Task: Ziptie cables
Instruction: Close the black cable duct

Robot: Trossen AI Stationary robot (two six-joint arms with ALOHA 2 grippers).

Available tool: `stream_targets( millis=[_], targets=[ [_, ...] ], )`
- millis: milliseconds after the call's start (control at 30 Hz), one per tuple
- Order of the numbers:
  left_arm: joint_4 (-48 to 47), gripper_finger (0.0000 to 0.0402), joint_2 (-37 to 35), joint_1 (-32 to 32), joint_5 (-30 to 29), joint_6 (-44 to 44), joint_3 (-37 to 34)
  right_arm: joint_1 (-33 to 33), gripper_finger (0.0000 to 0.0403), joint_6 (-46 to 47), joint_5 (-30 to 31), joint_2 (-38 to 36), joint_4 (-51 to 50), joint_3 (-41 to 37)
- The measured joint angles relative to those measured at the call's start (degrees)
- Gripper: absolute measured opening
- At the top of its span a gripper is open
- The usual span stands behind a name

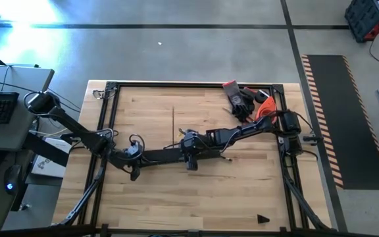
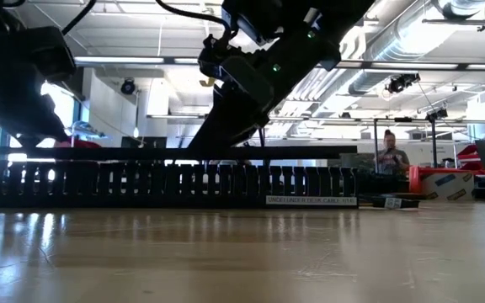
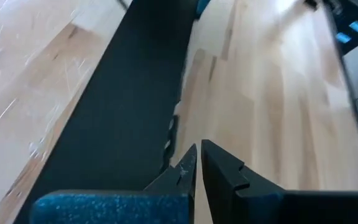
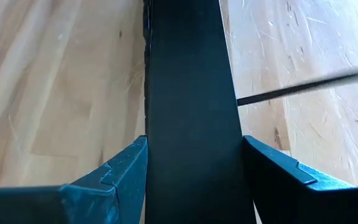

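A long black slotted duct (image 2: pixel 167 183) lies on its underside across the middle of the table, with a flat black strip (image 4: pixel 191 93) along its top. My right gripper (image 1: pixel 189 157) (image 4: pixel 194 152) stands over it, fingers astride the strip. My left gripper (image 1: pixel 134 161) (image 3: pixel 197 155) is at the duct's left end (image 3: pixel 123 106), shut, its tips beside the duct's toothed edge (image 3: pixel 169 134) and above bare wood. A thin long strand (image 1: pixel 174 122) (image 4: pixel 303 84), which I take for the cables, lies on the table toward the far side of the duct. My right gripper has the flat black strip between its two fingers (image 4: pixel 126 165), one against each long edge (image 4: pixel 235 124). The fingers come from above, pointing down, and lie across the strip. Whether the strip rests on the duct's teeth or is raised off them, I cannot tell.
Red-and-black gloves (image 1: pixel 237 99) and an orange tool (image 1: pixel 263 106) lie at the table's far right corner. A small black piece (image 1: pixel 263 218) sits near the near right edge. Black frame rails (image 1: pixel 189 84) border the table. A person (image 2: pixel 390 156) stands far behind.
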Motion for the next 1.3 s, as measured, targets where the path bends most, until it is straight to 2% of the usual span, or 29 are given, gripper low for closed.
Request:
stream_targets(
  millis=[267,633,800,1033,1300],
  targets=[
    [0.6,0.0,3.1,0.0,0.7,-2.6,-1.1,-0.4,0.0209,-0.2,-1.9,0.0,-0.3,0.0],
    [2.0,0.0,0.4,0.0,1.7,-1.0,0.2,-0.3,0.0209,-0.7,-3.2,0.0,0.6,0.0],
    [1.3,0.0,0.5,0.0,0.6,-2.7,-1.6,-0.3,0.0209,-0.7,-3.1,0.0,0.3,0.0],
    [5.5,0.0,0.9,0.0,0.2,-5.3,-5.2,-0.3,0.0209,-0.7,-2.8,0.0,-0.1,0.0],
    [6.5,0.0,0.9,0.0,0.1,-5.1,-5.5,-0.3,0.0209,-0.7,-2.7,0.0,-0.3,0.0]
  ],
)
